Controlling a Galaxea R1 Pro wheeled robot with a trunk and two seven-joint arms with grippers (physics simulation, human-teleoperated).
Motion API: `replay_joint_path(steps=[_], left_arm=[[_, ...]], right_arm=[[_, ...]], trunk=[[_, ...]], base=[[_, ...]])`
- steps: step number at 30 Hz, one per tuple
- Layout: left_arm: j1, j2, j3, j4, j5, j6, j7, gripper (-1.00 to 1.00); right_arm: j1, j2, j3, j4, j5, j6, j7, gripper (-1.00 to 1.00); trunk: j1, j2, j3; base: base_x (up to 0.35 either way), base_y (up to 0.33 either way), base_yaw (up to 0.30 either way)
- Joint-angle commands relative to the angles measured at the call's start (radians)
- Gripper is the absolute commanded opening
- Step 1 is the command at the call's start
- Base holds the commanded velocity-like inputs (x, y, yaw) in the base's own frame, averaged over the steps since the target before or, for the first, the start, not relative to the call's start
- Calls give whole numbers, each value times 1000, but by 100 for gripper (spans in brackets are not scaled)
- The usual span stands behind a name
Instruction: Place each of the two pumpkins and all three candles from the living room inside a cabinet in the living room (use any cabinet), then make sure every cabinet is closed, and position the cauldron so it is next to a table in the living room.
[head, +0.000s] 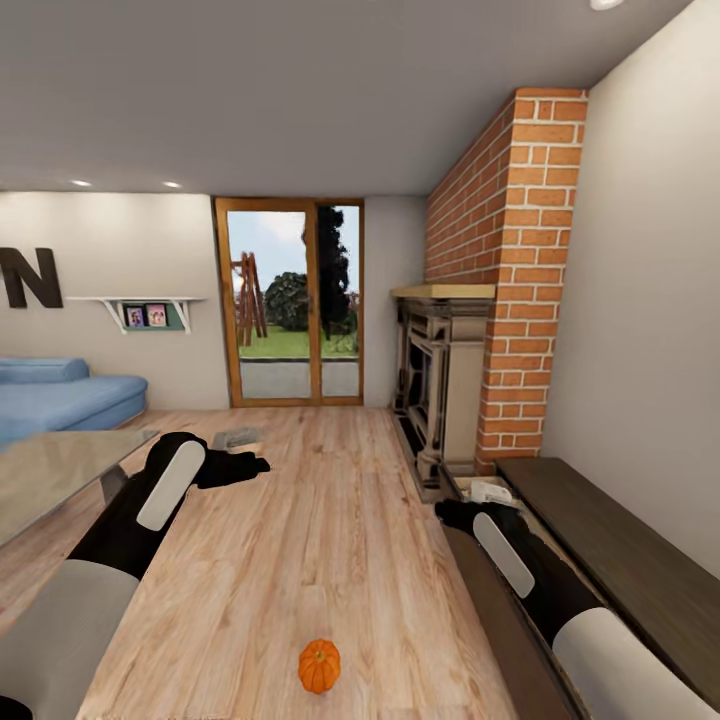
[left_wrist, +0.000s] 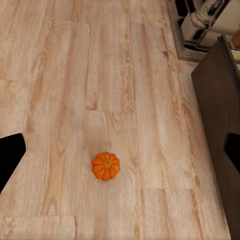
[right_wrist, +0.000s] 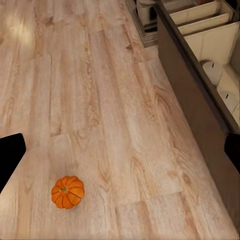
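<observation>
Pumpkin (head: 319, 666), bright orange, ribbed and short-stemmed, sits alone on bare wood floor (head: 330, 520), well below and between both pincers. Left pincer (head: 240, 466) and right pincer (head: 455, 515) both spread wide, empty. Beside the right one, the cabinet (head: 610, 545) drawer stands open, candles (right_wrist: 214, 71) inside.

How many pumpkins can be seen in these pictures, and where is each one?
1. The pumpkin sits on the wooden floor between the two arms, left of the open cabinet. Both wrist views show this same one. A second pumpkin may be hidden inside the cabinet.
</observation>
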Motion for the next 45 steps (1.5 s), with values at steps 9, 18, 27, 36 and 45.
replay_joint_path(steps=[9,18,27,36,45], left_arm=[[-1,0,-2,3,11,1,10,100],[-1,1,-2,5,10,1,10,100],[-1,1,-2,7,10,1,10,100],[-1,0,-2,6,10,1,10,100],[-1,0,-2,6,10,1,10,100]], right_arm=[[-1,-1,6,-2,-11,1,-10,100],[-1,-1,7,0,-12,9,-10,100],[-1,-2,5,0,-11,17,-7,100],[-1,-3,4,0,-11,18,-6,100],[-1,-2,4,0,-11,18,-7,100]], trunk=[[0,-1,6],[0,-1,7],[0,-1,7],[0,-1,7],[0,-1,7]], base=[[0,124,229],[0,279,42],[0,295,3],[0,296,0],[0,295,0]])
